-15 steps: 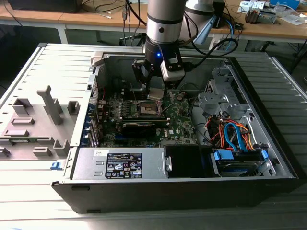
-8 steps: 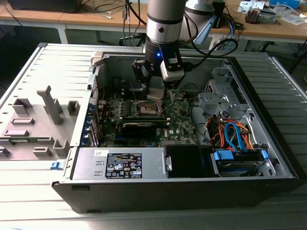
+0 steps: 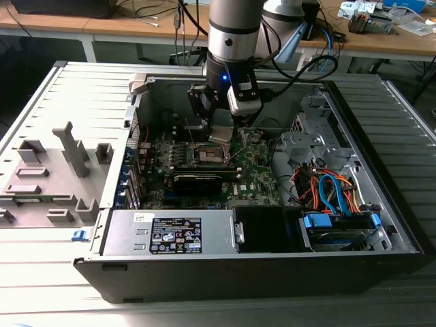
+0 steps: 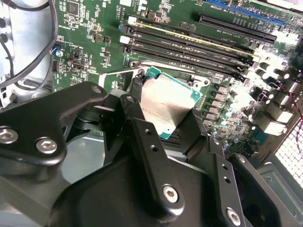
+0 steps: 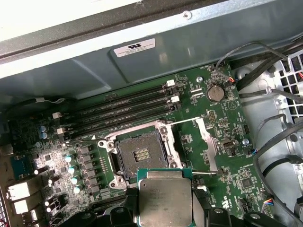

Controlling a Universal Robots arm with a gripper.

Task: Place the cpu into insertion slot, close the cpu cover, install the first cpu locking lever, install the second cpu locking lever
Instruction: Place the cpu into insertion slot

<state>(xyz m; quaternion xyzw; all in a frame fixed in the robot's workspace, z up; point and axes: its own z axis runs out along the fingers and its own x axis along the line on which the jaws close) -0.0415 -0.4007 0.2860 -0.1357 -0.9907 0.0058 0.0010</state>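
Tool: black two-fingered tool (image 3: 221, 131) on the arm, reaching down into the open computer case (image 3: 204, 276), which lies on the grey ribbed surface (image 3: 41, 286).
Tool state: part open, holding the cpu (image 4: 168, 104).
Grip: the fingers (image 4: 142, 137) press on two opposite edges of the chip. Its silvery metal top faces both wrist views, and its green rim shows around the metal.
Cpu: between the fingertips, in the air over the green circuit board (image 5: 234, 161) and not seated.
Cpu and slot: in the first wrist view the chip overlaps the near rim of the insertion slot (image 5: 141, 153). In the exterior view it hangs just above the slot.
Insertion slot: dark centre bare, silver rim around it. It sits on the board in the case's half toward the exterior view's left.
Neighbours: the long black memory slots (image 5: 123, 113) run between the insertion slot and the case wall.
Far side: a bundle of orange and blue cables (image 3: 334, 191) lies in the case corner toward the exterior view's right, well apart from the tool.
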